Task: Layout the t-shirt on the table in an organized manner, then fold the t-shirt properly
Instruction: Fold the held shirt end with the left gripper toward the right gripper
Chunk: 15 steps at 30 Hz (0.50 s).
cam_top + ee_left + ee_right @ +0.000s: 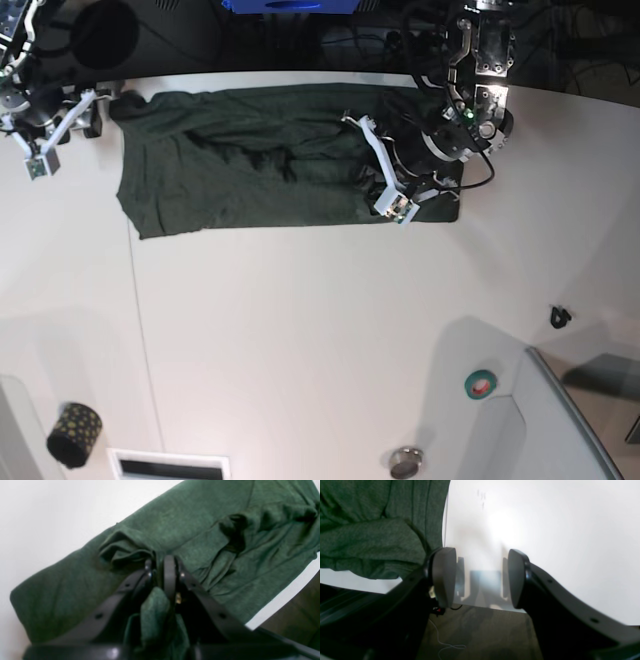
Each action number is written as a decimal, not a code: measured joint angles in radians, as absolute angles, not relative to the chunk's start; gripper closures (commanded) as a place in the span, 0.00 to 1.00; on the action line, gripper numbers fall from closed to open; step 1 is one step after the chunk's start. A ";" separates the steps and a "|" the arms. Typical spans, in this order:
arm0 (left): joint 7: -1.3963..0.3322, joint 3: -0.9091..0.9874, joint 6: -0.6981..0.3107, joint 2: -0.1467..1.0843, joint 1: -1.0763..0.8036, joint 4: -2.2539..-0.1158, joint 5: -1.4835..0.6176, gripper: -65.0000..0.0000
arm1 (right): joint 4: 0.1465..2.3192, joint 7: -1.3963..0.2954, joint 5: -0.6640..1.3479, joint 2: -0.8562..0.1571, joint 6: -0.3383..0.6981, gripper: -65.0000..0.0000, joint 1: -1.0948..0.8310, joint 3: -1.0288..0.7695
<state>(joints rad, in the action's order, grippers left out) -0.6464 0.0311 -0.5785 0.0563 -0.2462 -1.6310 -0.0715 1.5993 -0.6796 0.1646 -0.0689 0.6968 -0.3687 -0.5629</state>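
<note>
1. Shirt first: the t-shirt (250, 170) lies across the top of the base view, a dark green band on the white worktop (320, 330), its long axis running left to right along the far edge.

2. It's not flat. Creases and bunched folds crowd the middle and the right part, and the left wrist view shows a rumpled ridge just ahead of the claw.

3. Left claw (161, 566), on the right of the base view, sits on the shirt's right part, well in from the end. Its jaws are pressed together with green fabric pinched between them; a tuft of cloth pokes up behind the tips in the left wrist view.

4. Right claw (482, 577), at the upper left of the base view, stands spread with nothing between the pads, only bare worktop showing through the gap.

5. Key relation: in the right wrist view the shirt fills the upper left of the frame, off to the side of the left pad, just beside it and not between the pads. So the cloth lies sideways from that claw, not ahead of it.

6. Judgement: the laying-out stage is under way, folding not yet begun. The right part is gripped, the left end is free, and the right claw is the nearer one to that free left end. It would need to shift toward the fabric edge before any pull along the long axis can flatten the creases.
</note>
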 measured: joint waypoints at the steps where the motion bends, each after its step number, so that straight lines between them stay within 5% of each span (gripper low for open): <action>1: -0.646 0.031 -0.579 0.056 -0.246 -1.631 -0.072 1.00 | 1.599 -0.680 0.165 -0.069 0.697 0.53 -0.369 -0.563; 15: -0.646 -0.023 -0.579 0.033 -0.244 -1.631 -0.067 1.00 | 1.599 -0.680 0.164 -0.068 0.697 0.53 -0.355 -0.563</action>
<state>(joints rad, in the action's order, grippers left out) -0.6464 -0.0227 -0.5785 0.0334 -0.2440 -1.6310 -0.0673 1.5993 -0.6800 0.1642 -0.0685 0.6968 -0.3553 -0.5629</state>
